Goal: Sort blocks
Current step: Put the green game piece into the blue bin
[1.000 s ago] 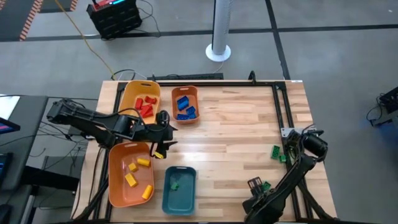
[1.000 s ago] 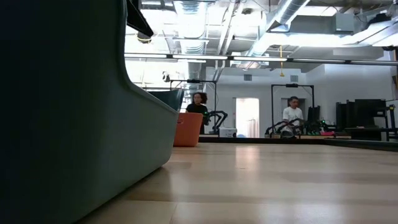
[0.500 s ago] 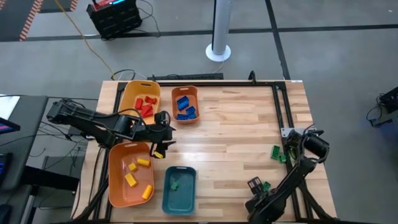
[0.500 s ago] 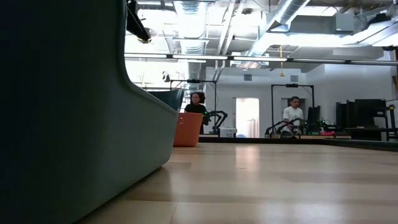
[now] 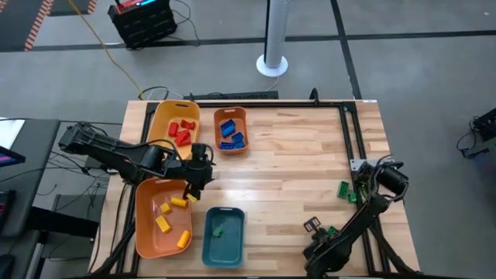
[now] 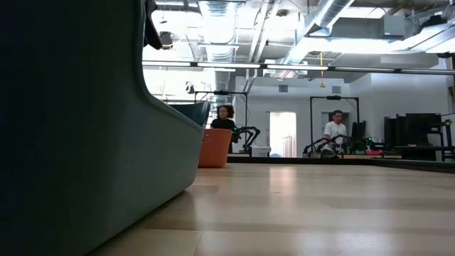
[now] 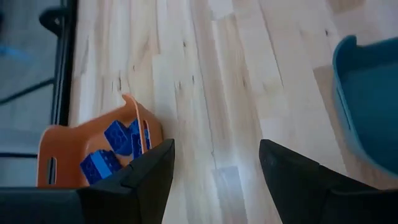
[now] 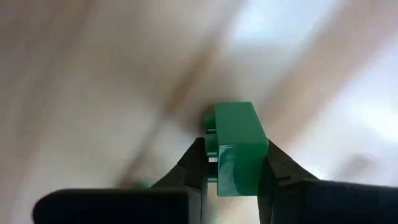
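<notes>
Right gripper (image 8: pixel 235 177) pinches a green block (image 8: pixel 236 146) near the table's front right; left gripper (image 7: pixel 214 168) hangs open by the trays.

In the right wrist view the two dark fingers (image 8: pixel 193 165) press against both sides of the green block, which stands up between them over the wooden table (image 5: pixel 294 155). From above, this gripper sits low at the table's front edge, right of the teal tray (image 5: pixel 223 236), which holds one green block. Two more green blocks (image 5: pixel 343 188) lie near the right edge. The left gripper, fingers spread wide with nothing between them, hovers over the corner of the large orange tray (image 5: pixel 159 221) holding yellow blocks (image 5: pixel 178 202). Behind it, the yellow tray (image 5: pixel 172 124) holds red blocks (image 5: pixel 181 132) and the small orange tray (image 5: pixel 230 130) holds blue blocks (image 5: pixel 229 133).
</notes>
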